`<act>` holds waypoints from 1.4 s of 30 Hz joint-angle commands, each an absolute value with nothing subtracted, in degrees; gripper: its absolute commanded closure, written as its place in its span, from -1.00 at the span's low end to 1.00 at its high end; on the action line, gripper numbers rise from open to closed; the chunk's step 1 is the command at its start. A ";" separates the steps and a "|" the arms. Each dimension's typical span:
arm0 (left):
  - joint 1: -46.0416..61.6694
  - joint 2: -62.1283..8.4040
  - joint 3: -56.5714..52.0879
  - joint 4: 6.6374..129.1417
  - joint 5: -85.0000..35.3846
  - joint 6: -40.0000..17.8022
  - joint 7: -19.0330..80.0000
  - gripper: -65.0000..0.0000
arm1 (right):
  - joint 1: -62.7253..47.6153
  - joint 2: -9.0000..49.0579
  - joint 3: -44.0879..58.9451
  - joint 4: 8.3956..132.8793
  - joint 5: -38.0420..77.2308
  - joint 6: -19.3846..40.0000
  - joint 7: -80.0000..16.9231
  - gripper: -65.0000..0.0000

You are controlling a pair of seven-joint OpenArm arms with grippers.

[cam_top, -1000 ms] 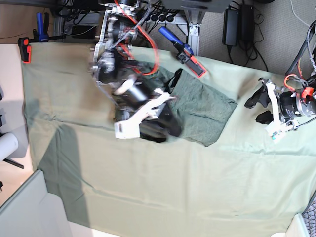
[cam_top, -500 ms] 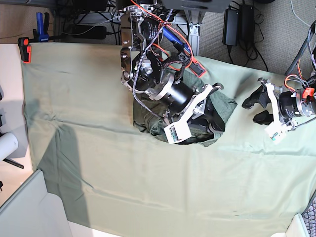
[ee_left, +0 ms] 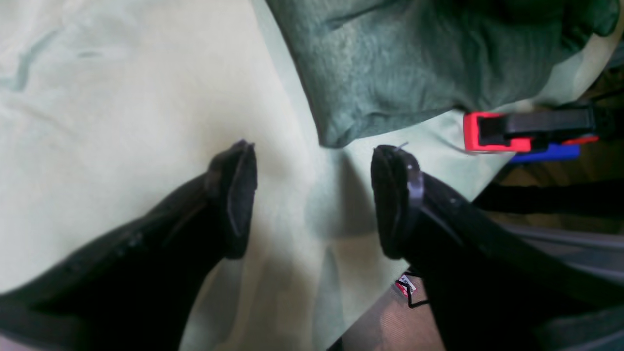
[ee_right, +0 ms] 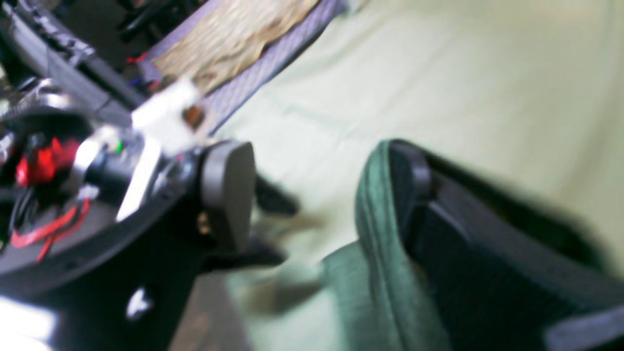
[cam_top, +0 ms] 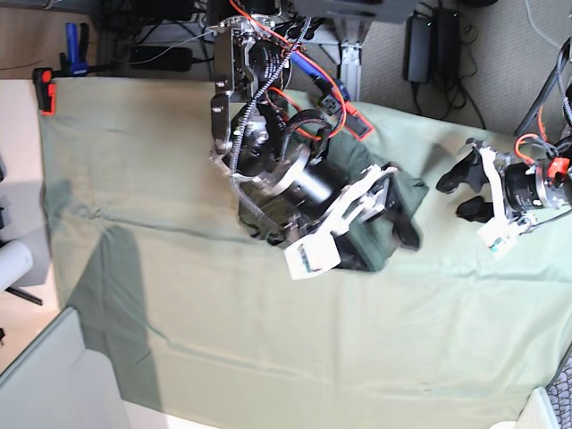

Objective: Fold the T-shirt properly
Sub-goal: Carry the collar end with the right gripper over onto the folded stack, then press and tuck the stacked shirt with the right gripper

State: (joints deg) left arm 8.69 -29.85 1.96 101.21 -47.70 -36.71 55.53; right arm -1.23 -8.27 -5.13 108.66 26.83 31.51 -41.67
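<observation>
Lifting my right gripper (ee_right: 312, 195), jaws apart, the T-shirt (ee_right: 375, 273) hem clinging to one finger, I should draw clear slowly above the folded shirt, my left gripper (ee_left: 312, 200) waiting open beside its corner.

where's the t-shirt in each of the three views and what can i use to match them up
Base: the T-shirt lies right of centre, mostly hidden under the right arm.
Left wrist: top of the picture, a folded corner just beyond the open left gripper.
Right wrist: bottom centre, cloth draped against one finger of the right gripper.
Shared landmark: the pale green tablecloth; the red clamp shows in two views.
</observation>
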 commanded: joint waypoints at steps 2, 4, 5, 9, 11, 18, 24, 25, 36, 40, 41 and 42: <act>9.45 -30.50 1.63 101.97 -48.73 -38.00 54.39 -0.22 | -0.34 -7.97 -2.90 112.14 27.53 31.94 -41.67 -0.19; 10.22 -30.48 1.63 101.97 -48.86 -38.00 54.00 -0.22 | -0.36 -6.24 -2.22 112.44 30.83 31.94 -41.65 -0.19; 10.55 -30.48 1.63 101.97 -49.01 -38.02 53.80 -0.22 | -0.51 -5.56 -2.42 112.22 32.69 31.94 -41.91 -0.19; 11.20 -30.46 1.63 101.97 -49.08 -38.02 53.80 -0.22 | -1.72 -5.48 -7.05 111.96 33.87 31.97 -42.89 -0.19; 11.31 -30.48 1.63 101.97 -49.12 -38.06 53.80 -0.22 | -1.76 -5.58 -10.26 111.96 33.34 31.97 -42.98 -0.19; 11.57 -30.48 1.63 101.97 -49.23 -38.15 54.28 -0.22 | -1.74 -5.48 -12.60 111.96 21.06 31.92 -43.22 -0.19; 13.47 -30.46 1.63 101.97 -51.53 -38.85 54.24 -0.22 | -1.78 -1.02 -8.03 111.96 18.83 31.90 -45.52 -0.19; 13.74 -30.46 1.63 101.97 -51.51 -38.83 54.24 -0.22 | -1.80 -0.12 -7.66 111.96 18.83 31.90 -46.33 -0.19; 14.94 -30.48 1.63 101.97 -51.68 -38.83 54.24 -0.22 | -8.73 5.87 -7.51 111.94 14.02 31.73 -44.86 -0.19; 14.92 -30.44 1.63 101.97 -51.70 -38.85 54.22 -0.22 | -9.98 5.85 -7.53 111.90 12.67 31.70 -42.02 -0.19; 14.92 -30.33 1.63 101.97 -51.70 -38.83 54.22 -0.22 | -10.02 5.87 -7.51 111.87 12.62 31.70 -41.67 -0.19; 14.94 -30.33 1.63 101.97 -51.68 -38.85 54.22 -0.22 | -10.02 5.87 -7.51 111.79 12.51 31.70 -41.56 -0.19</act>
State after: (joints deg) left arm 15.38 -29.67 1.98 101.21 -50.63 -37.74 55.24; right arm -10.59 5.87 -7.53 110.98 11.94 31.53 -42.85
